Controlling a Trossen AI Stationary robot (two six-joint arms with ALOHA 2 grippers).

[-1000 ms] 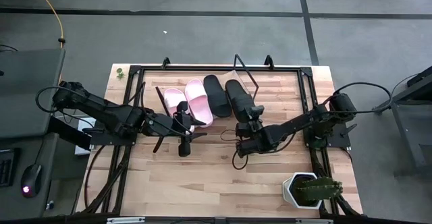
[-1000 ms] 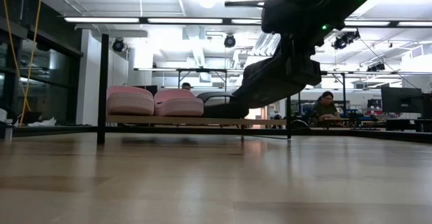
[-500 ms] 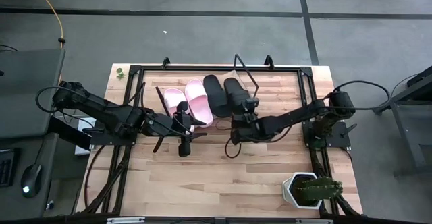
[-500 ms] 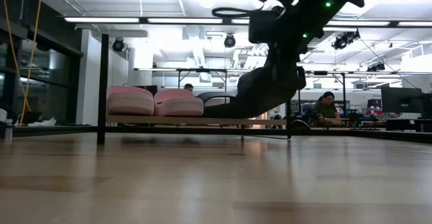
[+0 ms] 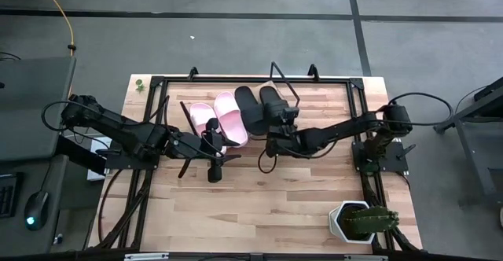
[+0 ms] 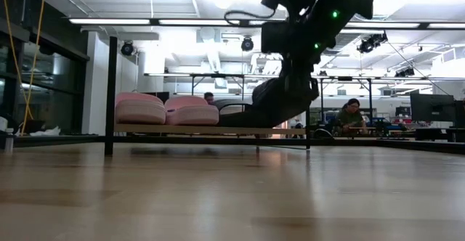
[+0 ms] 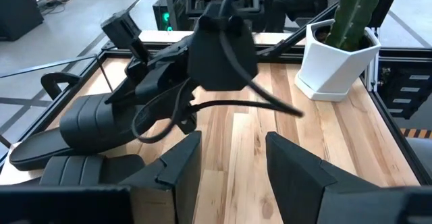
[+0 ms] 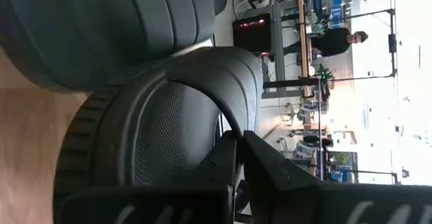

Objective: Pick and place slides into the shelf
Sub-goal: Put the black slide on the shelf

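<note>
Two pale pink slides (image 5: pixel 218 119) lie side by side with their soles on the shelf (image 6: pixel 160 129). A black slide (image 5: pixel 251 110) lies to their right. My right gripper (image 5: pixel 276 125) is shut on a second black slide (image 5: pixel 272 102), which stands just right of the first. In the low view this slide (image 6: pixel 251 116) slants, with its low end at the shelf board. My left gripper (image 5: pixel 220 145) hovers open near the pink slides, holding nothing; its fingers (image 7: pixel 182 163) stand apart. My right gripper pinches the edge of the black slide's strap (image 8: pixel 233 126) between its two shut fingers (image 8: pixel 270 173). It comes from the table's near right side, slanting down. The slide is tilted: the held end is raised and the other end is low on the shelf.
A cactus in a white pot (image 5: pixel 357 220) stands at the table's near right corner. Black frame rails (image 5: pixel 361 127) run round the tabletop. Bare wood lies along the near side. People sit in the room beyond (image 6: pixel 352 117).
My right gripper has swung toward the table's far left, staying shut on the black slide. The slide has moved farther onto the shelf, closer beside the other black slide.
</note>
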